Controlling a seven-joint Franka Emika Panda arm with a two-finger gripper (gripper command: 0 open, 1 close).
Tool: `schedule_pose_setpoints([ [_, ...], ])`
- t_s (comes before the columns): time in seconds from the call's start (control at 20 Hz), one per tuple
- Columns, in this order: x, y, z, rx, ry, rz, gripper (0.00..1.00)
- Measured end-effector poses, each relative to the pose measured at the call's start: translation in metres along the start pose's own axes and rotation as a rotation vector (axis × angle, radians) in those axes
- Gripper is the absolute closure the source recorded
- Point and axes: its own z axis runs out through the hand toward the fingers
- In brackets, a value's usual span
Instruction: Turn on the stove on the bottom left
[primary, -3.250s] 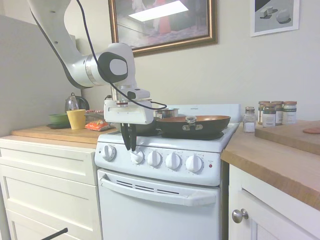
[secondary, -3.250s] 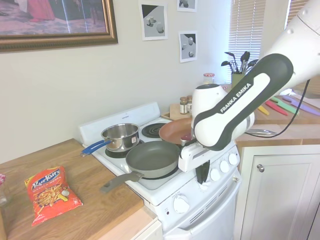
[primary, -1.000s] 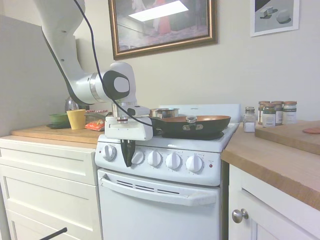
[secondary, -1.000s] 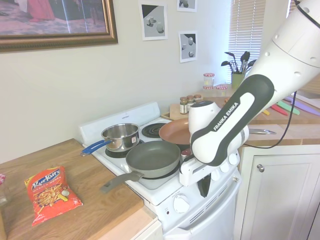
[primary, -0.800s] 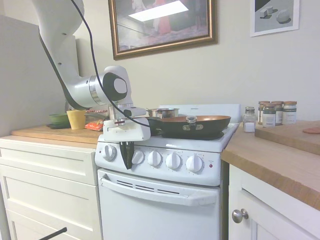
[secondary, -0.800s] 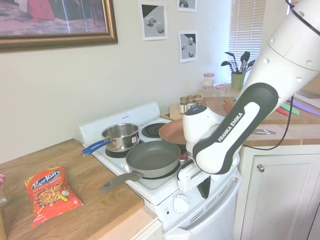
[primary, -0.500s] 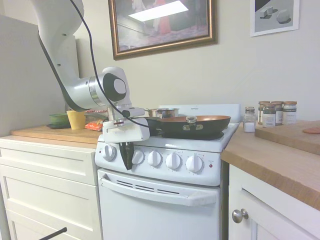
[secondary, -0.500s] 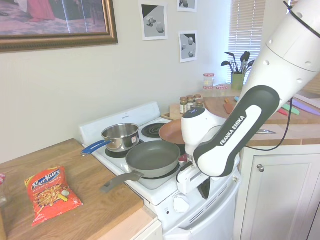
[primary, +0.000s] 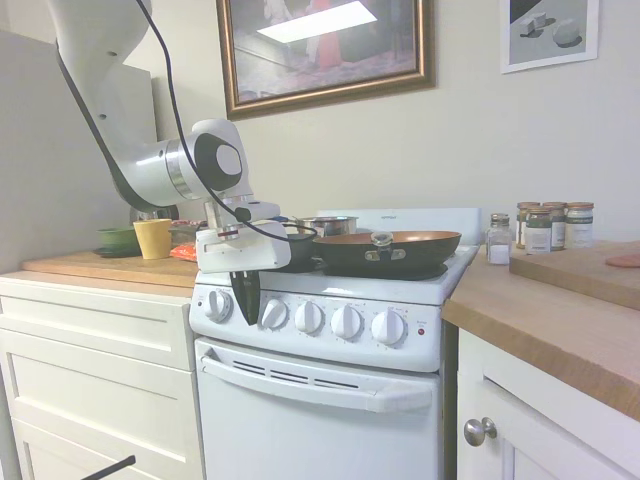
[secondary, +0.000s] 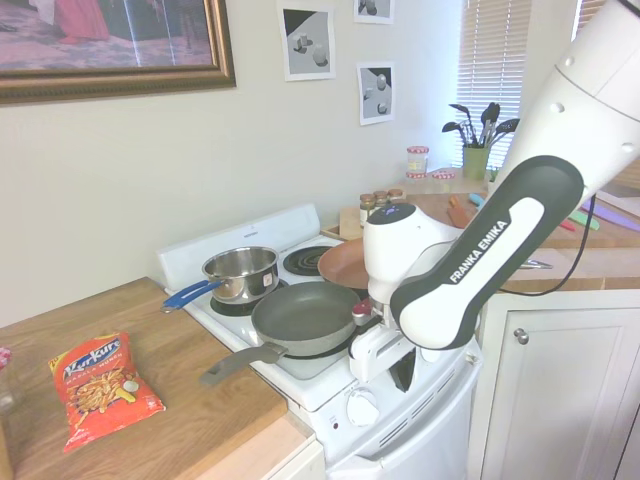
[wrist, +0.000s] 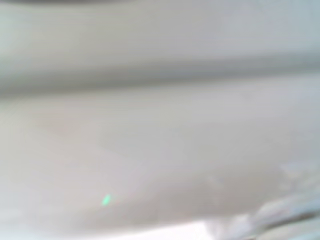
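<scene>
From my station, working left to right in the first exterior view, I see a wooden counter (primary: 110, 265) over white panelled drawers (primary: 95, 330), with a yellow cup (primary: 153, 238) on it, and then the stove (primary: 330, 400) set between that counter and the one on the right. It is a white freestanding range, upright, its front facing the camera and its long axis running vertically from the cooktop down to the floor. Across its front panel runs a horizontal row of five round white knobs (primary: 346, 322), with a small red light (primary: 421, 331) at the row's right end, and below them sits a slotted oven door with a bar handle (primary: 315, 385) lying level. The gripper (primary: 245, 312) hangs fingers-down in front of the panel, between the first and second knobs from the left; its dark fingers look pressed together into one narrow blade, holding nothing. On the cooktop a copper-coloured pan (primary: 385, 250) sits at the front right, and the second exterior view shows a grey frying pan (secondary: 305, 318) and a steel pot (secondary: 241, 272) too. Further right, spice jars (primary: 550, 226) stand on the counter. The wrist view is a pale blur (nothing readable there).
</scene>
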Motion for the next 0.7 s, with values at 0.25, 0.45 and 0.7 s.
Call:
schedule_pose_setpoints([
  [0.25, -0.019, 0.020, -0.019, 0.053, -0.006, 0.045, 1.00],
  [0.45, -0.023, 0.049, -0.030, 0.087, -0.027, 0.115, 1.00],
  [0.7, -0.029, 0.059, -0.036, 0.099, -0.020, 0.121, 0.00],
])
